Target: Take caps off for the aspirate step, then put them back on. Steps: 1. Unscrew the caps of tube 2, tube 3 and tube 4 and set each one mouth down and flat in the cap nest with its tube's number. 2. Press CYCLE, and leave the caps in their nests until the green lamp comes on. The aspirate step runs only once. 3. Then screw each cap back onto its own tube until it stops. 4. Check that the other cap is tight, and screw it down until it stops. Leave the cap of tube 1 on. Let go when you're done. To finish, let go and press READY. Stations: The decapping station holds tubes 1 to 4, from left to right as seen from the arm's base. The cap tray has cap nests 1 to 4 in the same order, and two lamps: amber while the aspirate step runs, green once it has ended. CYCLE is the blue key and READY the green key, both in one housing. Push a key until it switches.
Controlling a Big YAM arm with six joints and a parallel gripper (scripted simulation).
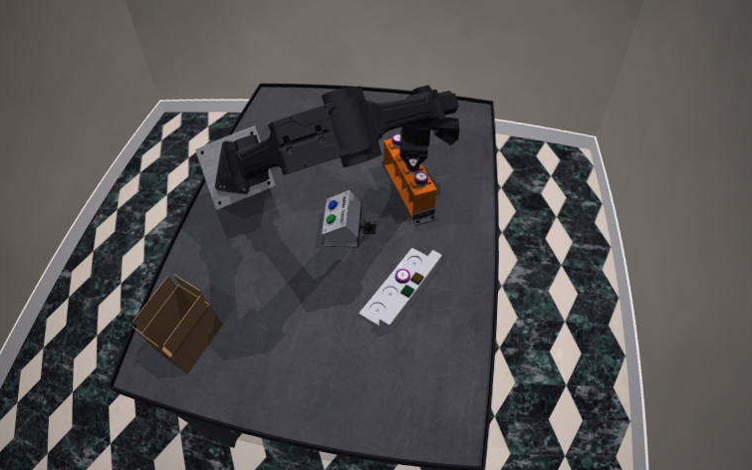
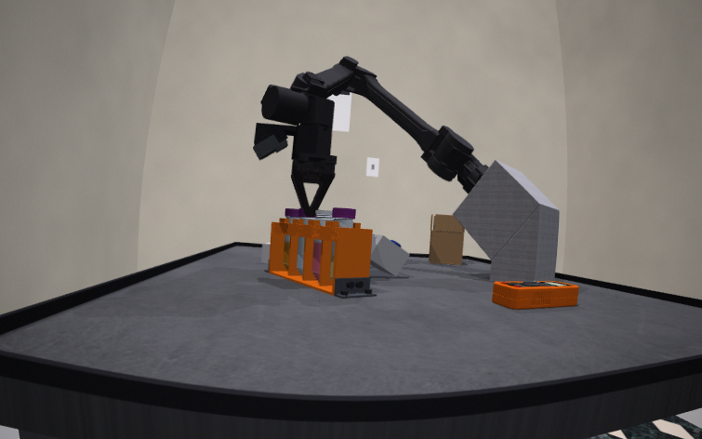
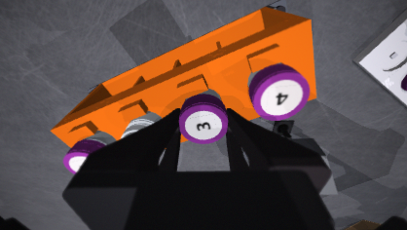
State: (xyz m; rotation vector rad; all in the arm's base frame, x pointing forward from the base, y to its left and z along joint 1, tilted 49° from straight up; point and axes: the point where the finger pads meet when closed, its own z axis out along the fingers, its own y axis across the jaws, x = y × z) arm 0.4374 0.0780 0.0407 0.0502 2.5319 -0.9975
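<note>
My gripper [image 1: 412, 163] [image 2: 311, 210] [image 3: 203, 115] is shut on the cap of tube 3 [image 3: 203, 125], its fingers on either side of the rim. The cap is at tube 3 in the orange decapping station [image 1: 423, 201] [image 2: 351, 250] [image 3: 292, 49]. The cap of tube 4 [image 1: 421, 176] [image 3: 281, 97] and the cap of tube 1 [image 1: 396, 138] [image 2: 343, 213] [image 3: 78, 158] are on their tubes. Tube 2 [image 3: 141, 125] is bare. The cap of tube 2 [image 1: 402, 275] lies label up in nest 2 of the white cap tray [image 1: 372, 316]. The amber lamp [image 1: 417, 278] and green lamp [image 1: 406, 290] are dark.
The grey key housing [image 1: 341, 234] with the blue CYCLE key [image 1: 333, 204] and green READY key [image 1: 331, 218] stands between arm base and tray. An open cardboard box [image 1: 194, 342] [image 2: 445, 245] stands at the table edge. An orange device [image 2: 535, 296] lies near the arm base.
</note>
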